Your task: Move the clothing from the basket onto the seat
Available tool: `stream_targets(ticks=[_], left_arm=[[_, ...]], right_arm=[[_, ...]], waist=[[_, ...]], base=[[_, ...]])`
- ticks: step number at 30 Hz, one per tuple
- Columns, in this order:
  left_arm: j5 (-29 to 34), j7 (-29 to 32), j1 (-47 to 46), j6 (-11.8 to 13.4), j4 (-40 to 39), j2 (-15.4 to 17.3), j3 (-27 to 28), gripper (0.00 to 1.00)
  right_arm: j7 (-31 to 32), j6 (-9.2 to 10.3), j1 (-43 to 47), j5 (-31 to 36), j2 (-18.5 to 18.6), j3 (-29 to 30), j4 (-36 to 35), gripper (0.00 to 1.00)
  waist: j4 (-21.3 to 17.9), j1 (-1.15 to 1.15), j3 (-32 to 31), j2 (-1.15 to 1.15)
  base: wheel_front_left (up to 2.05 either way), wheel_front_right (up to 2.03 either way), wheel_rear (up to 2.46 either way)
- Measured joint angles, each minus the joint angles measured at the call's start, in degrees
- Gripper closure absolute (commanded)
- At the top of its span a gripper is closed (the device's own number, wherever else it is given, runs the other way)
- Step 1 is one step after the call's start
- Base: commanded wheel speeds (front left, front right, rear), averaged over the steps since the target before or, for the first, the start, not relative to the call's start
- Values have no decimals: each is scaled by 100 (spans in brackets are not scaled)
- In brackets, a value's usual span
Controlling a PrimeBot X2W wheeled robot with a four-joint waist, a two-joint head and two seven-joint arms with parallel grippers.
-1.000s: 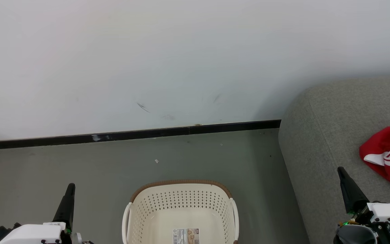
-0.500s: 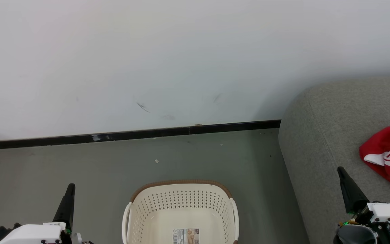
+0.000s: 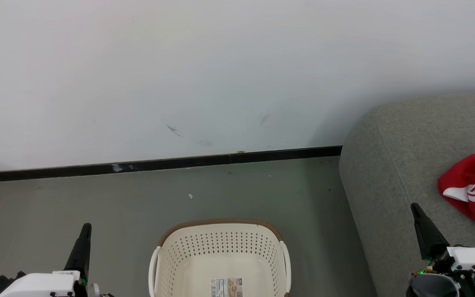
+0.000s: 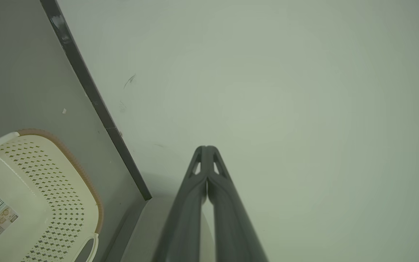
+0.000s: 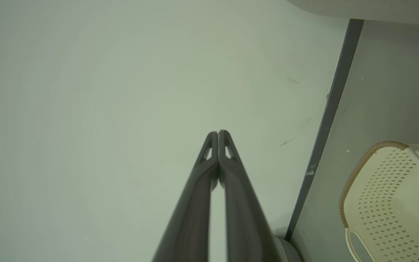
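Note:
The cream-white basket with a brown rim stands on the floor at the bottom centre, and nothing but a paper label lies inside it. Red clothing with white stripes and dark lettering lies on the grey seat at the right edge. My left gripper is shut and holds nothing, to the left of the basket. My right gripper is shut and holds nothing, over the seat's front part, left of the clothing. The wrist views show the left gripper and right gripper with tips pressed together, and the basket.
A white wall with a black baseboard runs behind the basket. Grey floor lies between the wall, the basket and the seat's rounded side.

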State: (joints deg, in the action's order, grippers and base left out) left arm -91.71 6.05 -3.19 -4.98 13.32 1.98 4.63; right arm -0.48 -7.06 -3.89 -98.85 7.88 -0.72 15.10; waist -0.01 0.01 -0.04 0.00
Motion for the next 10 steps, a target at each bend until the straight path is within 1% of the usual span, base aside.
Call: stream_targets(ticks=[10], left_arm=[[0, 0, 0, -4, 1, 0, 0, 100]], right_arm=[[-1, 0, 0, 0, 0, -1, 0, 100]], waist=[[0, 0, 0, 0]], base=[[0, 0, 0]])
